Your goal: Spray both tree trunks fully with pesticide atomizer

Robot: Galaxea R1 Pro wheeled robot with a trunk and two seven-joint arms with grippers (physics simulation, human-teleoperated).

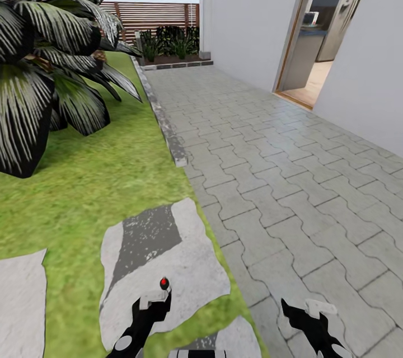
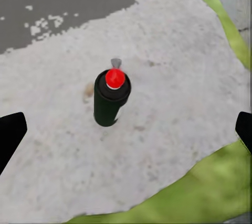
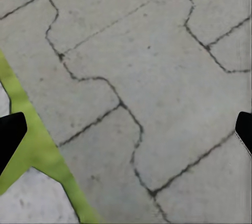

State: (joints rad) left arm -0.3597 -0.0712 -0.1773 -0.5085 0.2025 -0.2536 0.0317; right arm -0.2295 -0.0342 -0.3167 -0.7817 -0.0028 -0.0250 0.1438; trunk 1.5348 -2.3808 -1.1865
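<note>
The pesticide atomizer [image 1: 164,283] is a small dark bottle with a red top, standing upright on a pale stepping stone [image 1: 184,268] in the garden lawn. My left gripper [image 1: 151,305] hovers just short of it, open. In the left wrist view the atomizer [image 2: 111,98] stands between and beyond the two black fingertips [image 2: 11,132], apart from both. My right gripper [image 1: 305,310] is open over the paving stones [image 3: 157,77], holding nothing. The trees are in view at left, their trunks mostly hidden by leaves.
Short palms fill the lawn at left. A kerb [image 1: 168,128] divides the grass from the paved path [image 1: 280,168]. At right a white house wall [image 1: 246,17] has an open doorway [image 1: 319,39]. A slatted fence [image 1: 151,14] and bushes [image 1: 170,42] close the far end.
</note>
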